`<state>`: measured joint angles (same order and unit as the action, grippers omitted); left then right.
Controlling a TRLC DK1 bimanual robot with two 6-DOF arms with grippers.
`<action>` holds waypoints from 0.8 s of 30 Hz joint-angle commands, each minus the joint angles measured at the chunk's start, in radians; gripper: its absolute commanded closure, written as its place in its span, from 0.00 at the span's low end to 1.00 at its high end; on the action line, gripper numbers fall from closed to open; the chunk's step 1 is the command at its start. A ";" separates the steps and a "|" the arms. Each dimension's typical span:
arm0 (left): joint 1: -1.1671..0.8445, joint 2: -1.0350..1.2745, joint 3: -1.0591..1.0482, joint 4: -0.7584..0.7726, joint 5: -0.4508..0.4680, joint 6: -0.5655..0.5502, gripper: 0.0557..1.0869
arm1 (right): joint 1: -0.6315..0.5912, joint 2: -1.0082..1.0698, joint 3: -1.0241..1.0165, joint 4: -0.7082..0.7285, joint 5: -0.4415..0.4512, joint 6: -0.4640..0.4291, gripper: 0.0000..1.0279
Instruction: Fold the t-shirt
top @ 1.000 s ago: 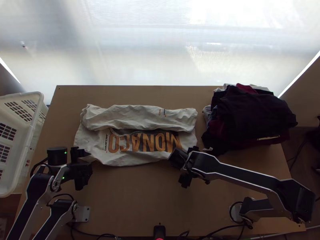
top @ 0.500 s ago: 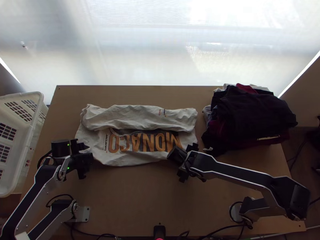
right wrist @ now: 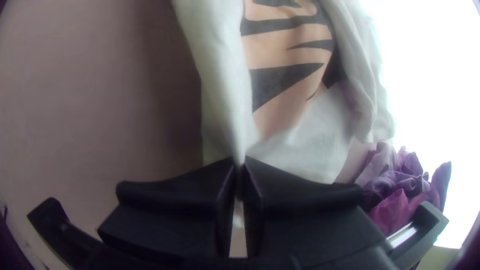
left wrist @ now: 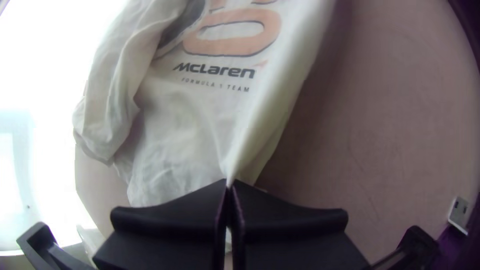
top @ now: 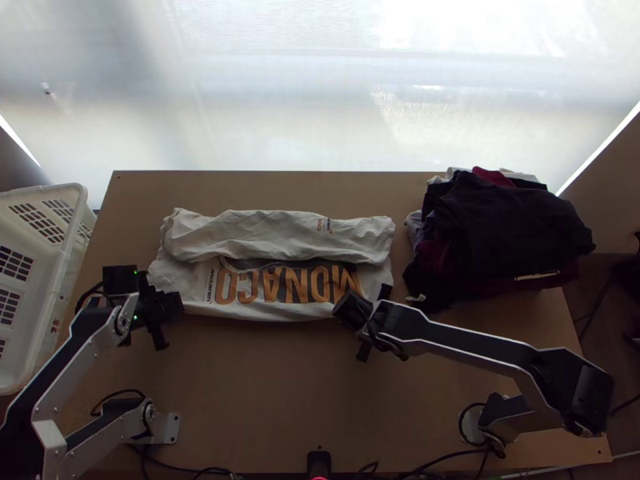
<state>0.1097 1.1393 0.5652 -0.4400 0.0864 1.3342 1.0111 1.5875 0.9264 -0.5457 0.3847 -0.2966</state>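
The t-shirt (top: 272, 232) lies mid-table, its far part folded over the print. The left tool (top: 173, 303) and right tool (top: 347, 308) pinch its near edge towards either end. Bare table (top: 264, 392) stretches nearward between the arms; a narrow gap separates shirt from clothes pile (top: 512, 224), right.

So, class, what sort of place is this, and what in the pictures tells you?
Probably a robotics lab or workshop practising laundry work: two robot arms stand at a wooden table with a partly folded t-shirt, a clothes pile and a white plastic basket beside it.
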 commanded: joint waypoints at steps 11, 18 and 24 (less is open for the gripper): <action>-0.018 -0.013 0.455 -0.847 -0.028 -0.213 0.96 | -0.031 -0.173 0.058 -0.353 -0.394 0.007 0.97; -0.021 -0.046 0.507 -1.020 -0.027 -0.219 0.96 | -0.048 -0.195 0.058 -0.430 -0.477 -0.018 0.97; -0.013 0.074 0.513 -0.832 -0.031 -0.227 0.96 | -0.243 -0.086 0.273 -0.447 -0.478 -0.096 0.97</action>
<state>0.0956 1.1324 1.0496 -1.3552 0.0586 1.1172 0.9150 1.4277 1.0382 -0.9569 -0.0700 -0.3283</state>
